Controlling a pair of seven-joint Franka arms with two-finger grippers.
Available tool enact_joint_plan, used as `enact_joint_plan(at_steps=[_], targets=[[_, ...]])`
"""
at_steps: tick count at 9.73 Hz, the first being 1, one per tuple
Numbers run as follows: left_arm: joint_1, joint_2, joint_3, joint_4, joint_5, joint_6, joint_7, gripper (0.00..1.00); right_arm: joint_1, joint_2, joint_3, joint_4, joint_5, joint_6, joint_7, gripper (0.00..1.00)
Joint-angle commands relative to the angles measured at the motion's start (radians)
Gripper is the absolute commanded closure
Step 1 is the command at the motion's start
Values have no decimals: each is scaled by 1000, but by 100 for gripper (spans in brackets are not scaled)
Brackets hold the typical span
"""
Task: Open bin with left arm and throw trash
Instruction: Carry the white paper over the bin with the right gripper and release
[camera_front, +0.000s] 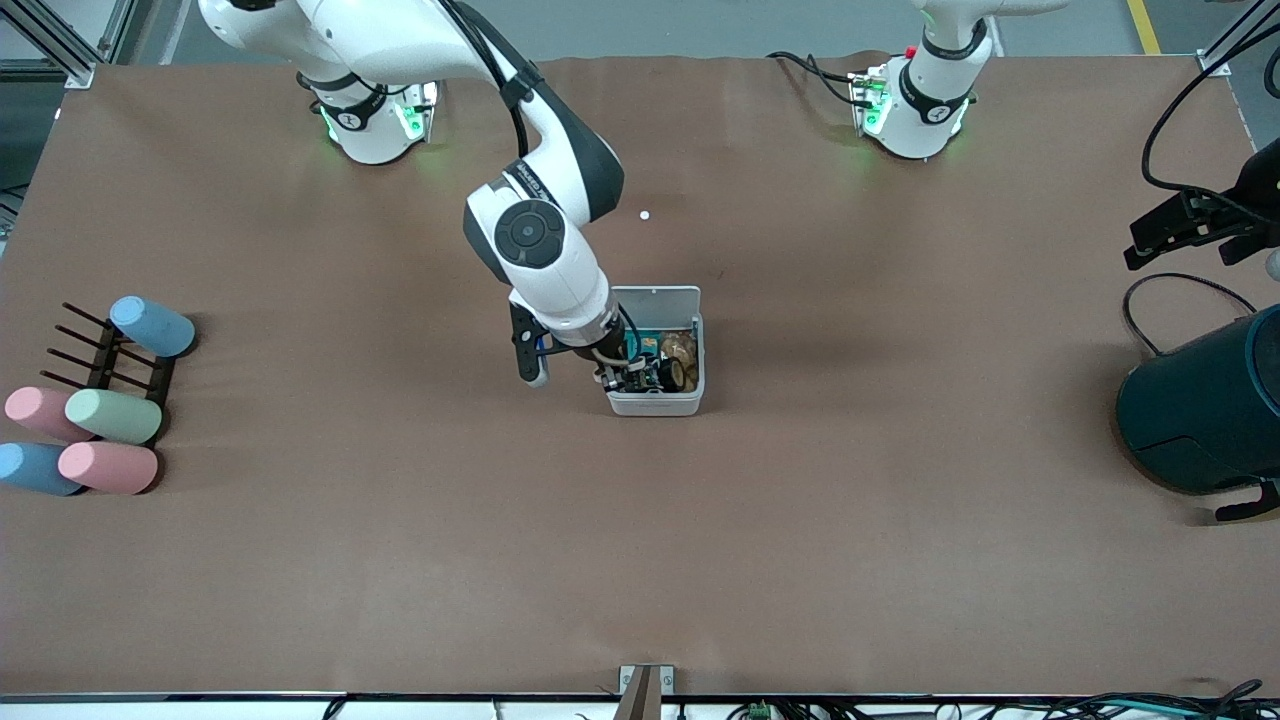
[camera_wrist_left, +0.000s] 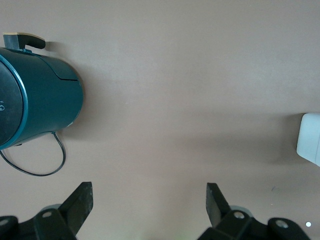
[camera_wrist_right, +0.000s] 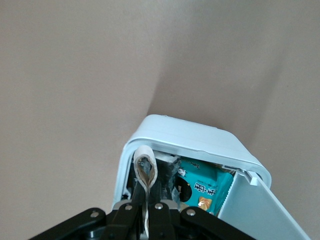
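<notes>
Five pastel cylinders (camera_front: 110, 415); one bin (camera_front: 655, 400)

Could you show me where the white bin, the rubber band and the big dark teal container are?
bin (camera_front: 655, 404): front view, its front wall.
rubber band (camera_wrist_right: 145, 172): right wrist view, the pinched loop.
dark teal container (camera_wrist_left: 47, 97): left wrist view, its side.

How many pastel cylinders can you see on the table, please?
5, all at the right arm's end of the table: a blue cylinder on the dark rack, then pink, green, blue and pink nearer the camera. None seems hidden.

Packet (camera_front: 655, 345) and tape ring (camera_front: 673, 374) in bin (camera_front: 655, 403).
</notes>
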Motion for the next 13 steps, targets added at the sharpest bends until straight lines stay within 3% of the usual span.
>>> enact_joint_plan(at_steps=[1, 5, 11, 13], targets=[[13, 13, 3, 27, -13, -3, 14, 0, 21, 31, -6, 30, -1, -1, 14, 97], [15, 13, 2, 27, -12, -5, 13, 0, 40, 41, -6, 36, -5, -3, 7, 95], [13, 11, 0, 25, -12, -5, 11, 0, 33, 39, -6, 49, -8, -6, 10, 76], [13, 11, 0, 25, -13, -5, 11, 0, 17, 39, -7, 75, -1, -4, 13, 74]])
